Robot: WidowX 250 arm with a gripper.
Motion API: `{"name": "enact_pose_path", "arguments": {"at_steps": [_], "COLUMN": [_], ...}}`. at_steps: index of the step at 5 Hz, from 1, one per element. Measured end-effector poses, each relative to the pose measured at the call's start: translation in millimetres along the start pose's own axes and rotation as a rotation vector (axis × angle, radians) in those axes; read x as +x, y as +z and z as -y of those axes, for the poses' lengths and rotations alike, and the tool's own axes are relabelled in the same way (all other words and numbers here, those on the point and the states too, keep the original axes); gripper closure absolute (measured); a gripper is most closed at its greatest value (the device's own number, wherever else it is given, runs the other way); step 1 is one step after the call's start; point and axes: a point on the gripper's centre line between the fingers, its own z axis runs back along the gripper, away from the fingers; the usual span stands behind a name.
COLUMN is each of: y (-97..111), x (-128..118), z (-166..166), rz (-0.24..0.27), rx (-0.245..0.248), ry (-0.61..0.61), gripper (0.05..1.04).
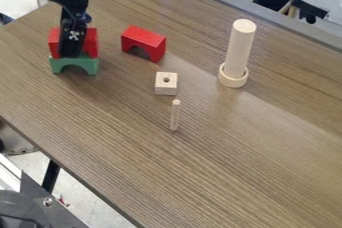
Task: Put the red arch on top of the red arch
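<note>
My black gripper [71,47] hangs from the upper left, its lower end in front of the middle of one red arch [91,43]. This arch rests on a green arch [74,64], whose opening faces the camera. The gripper hides the red arch's centre, and I cannot tell whether it holds it. A second red arch [149,40] stands by itself on the table a little to the right, turned at an angle, opening downward.
On the wooden table [200,177] are a pale cube with a hole [166,84], a thin dowel [175,115] below it, and a tall cylinder [240,47] in a wooden ring [233,78] at the right. The table's edge runs along the lower left.
</note>
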Motion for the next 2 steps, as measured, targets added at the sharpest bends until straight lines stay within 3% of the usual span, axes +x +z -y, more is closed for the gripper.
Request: {"name": "enact_pose_path", "arguments": {"at_steps": [1,2], "y": [-0.7,9.4], "x": [0.6,1.0], "z": [1.2,1.0], "rz": [-0.011,-0.039], "rx": [-0.003,-0.026], "ry": [0.018,0.021], "gripper": [0.394,0.475]}}
